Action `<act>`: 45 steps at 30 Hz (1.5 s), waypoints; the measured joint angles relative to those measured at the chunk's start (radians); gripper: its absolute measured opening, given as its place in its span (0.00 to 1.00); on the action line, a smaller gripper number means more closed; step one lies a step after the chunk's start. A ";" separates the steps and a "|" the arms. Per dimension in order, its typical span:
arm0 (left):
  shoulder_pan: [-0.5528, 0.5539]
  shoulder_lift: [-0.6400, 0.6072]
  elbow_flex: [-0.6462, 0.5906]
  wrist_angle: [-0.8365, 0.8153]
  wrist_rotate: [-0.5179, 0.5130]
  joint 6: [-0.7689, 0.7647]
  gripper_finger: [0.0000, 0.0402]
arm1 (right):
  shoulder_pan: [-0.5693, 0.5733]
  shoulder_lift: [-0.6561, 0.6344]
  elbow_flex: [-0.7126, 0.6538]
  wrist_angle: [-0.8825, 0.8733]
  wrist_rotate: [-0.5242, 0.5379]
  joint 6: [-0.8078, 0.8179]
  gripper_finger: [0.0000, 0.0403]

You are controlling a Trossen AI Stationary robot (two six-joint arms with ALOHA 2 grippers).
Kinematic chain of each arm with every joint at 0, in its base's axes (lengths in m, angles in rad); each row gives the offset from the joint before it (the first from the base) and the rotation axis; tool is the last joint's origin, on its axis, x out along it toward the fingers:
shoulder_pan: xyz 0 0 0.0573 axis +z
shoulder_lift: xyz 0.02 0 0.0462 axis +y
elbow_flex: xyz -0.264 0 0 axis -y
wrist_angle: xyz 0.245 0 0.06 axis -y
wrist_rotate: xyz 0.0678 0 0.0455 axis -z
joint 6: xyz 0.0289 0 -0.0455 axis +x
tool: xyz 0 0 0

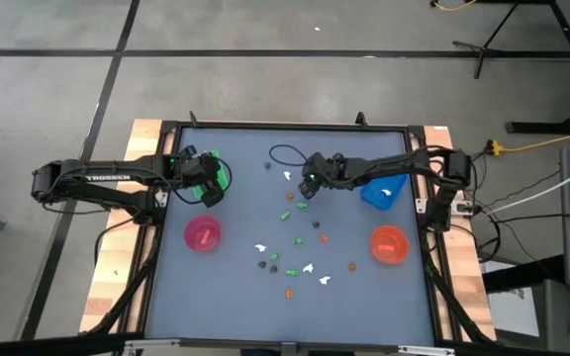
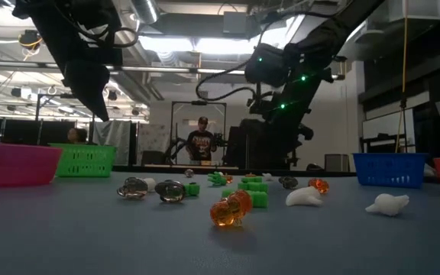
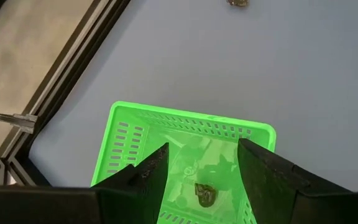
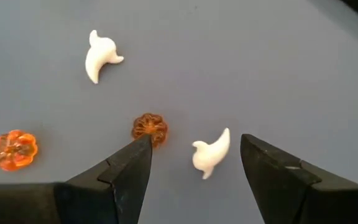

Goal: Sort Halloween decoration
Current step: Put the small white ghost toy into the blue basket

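Dark arms (image 1: 107,181), white lettering, green lights

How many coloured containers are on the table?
4: a green tray below the left hand, a pink bowl nearer the front, a blue tray under the right arm, and an orange bowl in front of it.

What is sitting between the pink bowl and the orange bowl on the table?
The high view shows the loose Halloween figures scattered on the mat between the pink bowl and the orange bowl: small white, green, orange and dark pieces.

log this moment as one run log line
left gripper: open over green tray | right gripper: open above white ghost | nothing held
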 joint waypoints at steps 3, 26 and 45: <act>0.000 0.000 0.000 0.000 0.000 0.000 0.44 | -0.004 0.026 0.000 0.000 0.002 0.024 0.61; 0.000 0.000 0.000 0.000 0.000 0.000 0.44 | -0.003 0.056 0.000 -0.017 0.017 0.054 0.50; 0.000 0.000 0.000 0.003 0.000 0.000 0.44 | -0.002 0.093 0.005 -0.002 0.025 0.054 0.26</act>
